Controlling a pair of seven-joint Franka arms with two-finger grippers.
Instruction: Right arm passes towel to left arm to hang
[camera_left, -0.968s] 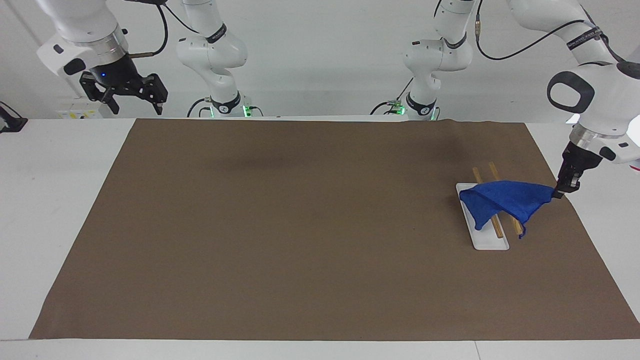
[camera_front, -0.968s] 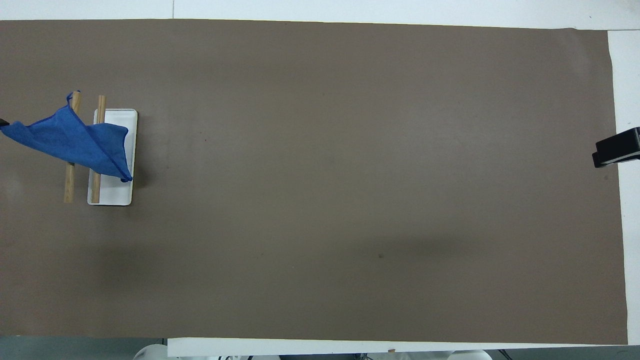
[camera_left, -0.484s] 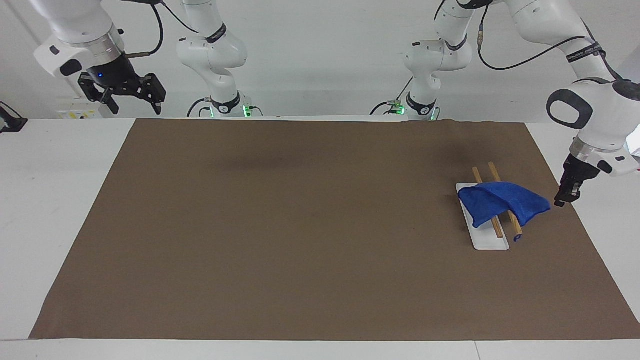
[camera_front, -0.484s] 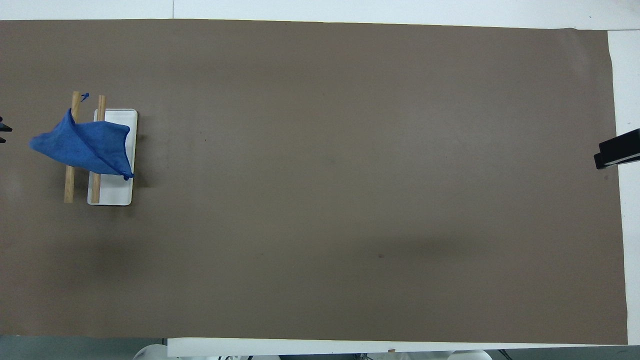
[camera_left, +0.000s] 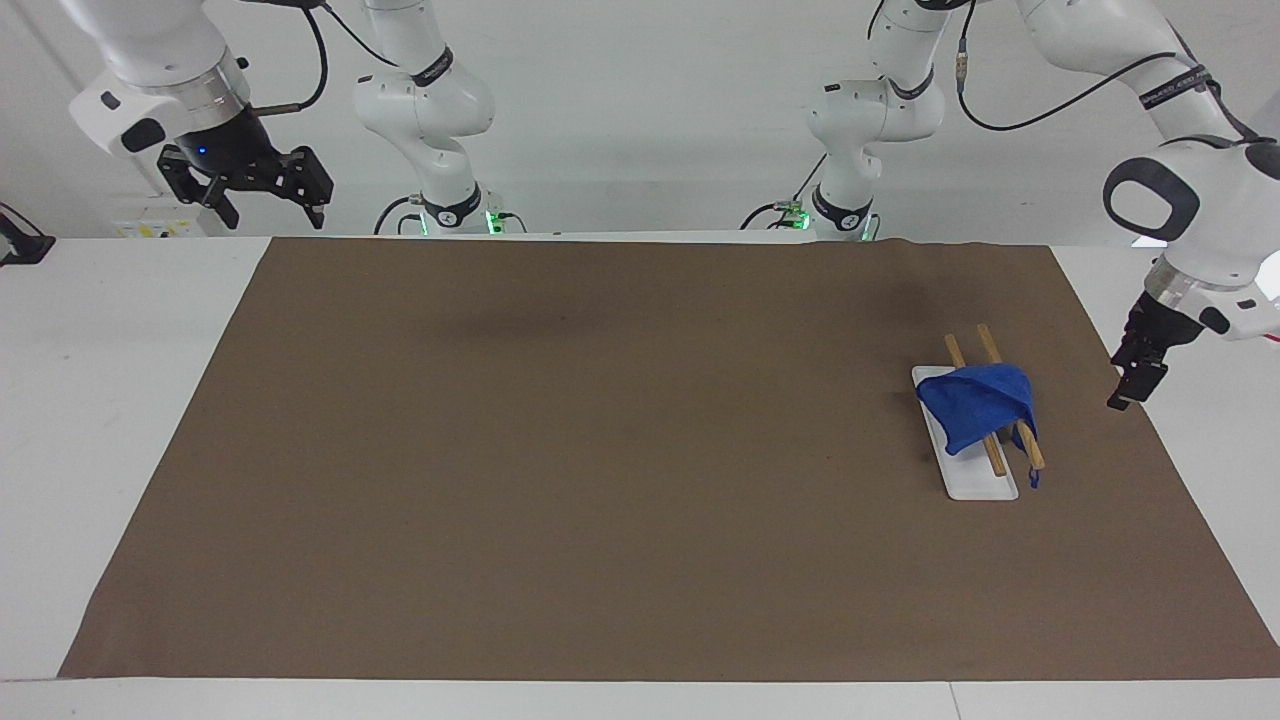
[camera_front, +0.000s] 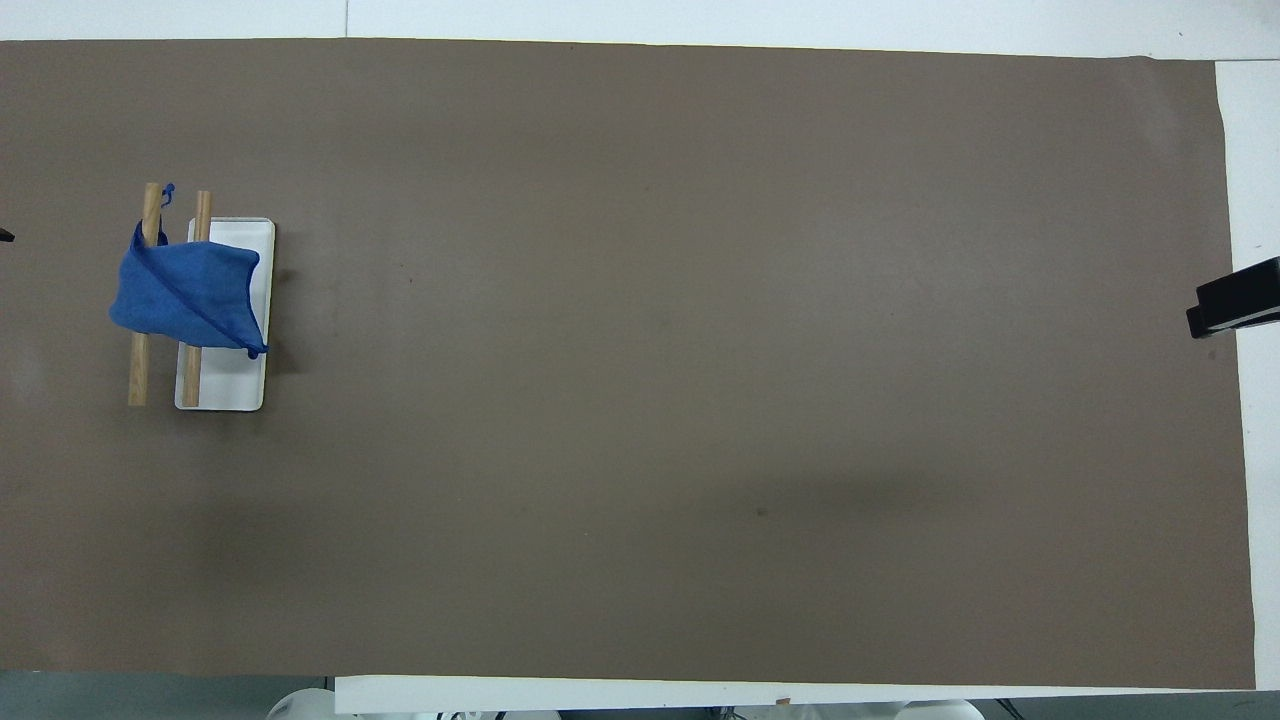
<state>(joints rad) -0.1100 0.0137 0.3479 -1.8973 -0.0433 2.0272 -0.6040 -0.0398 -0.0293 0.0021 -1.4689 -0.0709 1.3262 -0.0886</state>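
A plain white room, and under the two arms a white surface (camera_left: 120, 420) almost wholly covered by a brown mat (camera_left: 620, 480). Toward the left arm's end of it stands a small rack: two wooden rails (camera_front: 140, 370) carried on a white base (camera_front: 230, 385). The towel (camera_left: 975, 405) lies draped across both rails, one fold hanging down over the base and its little loop tag dangling off the end of the rail farther from the robots. Nothing is holding it. The left gripper (camera_left: 1135, 385) hangs in the air over the edge of the mat beside the rack, well apart from the cloth, and I cannot tell from here whether its fingers are spread or pressed together; it plainly has no cloth in it. The right gripper (camera_left: 265, 190), with its small blue light, waits high over the right arm's end of the surface, fingers spread wide and empty. Judging by how things lie, the pass is done and the hanging is done too: the towel rests on the rack by its own weight. It sits bunched rather than smoothed flat, but looks settled enough. What seems left is only for the left arm to draw clear.
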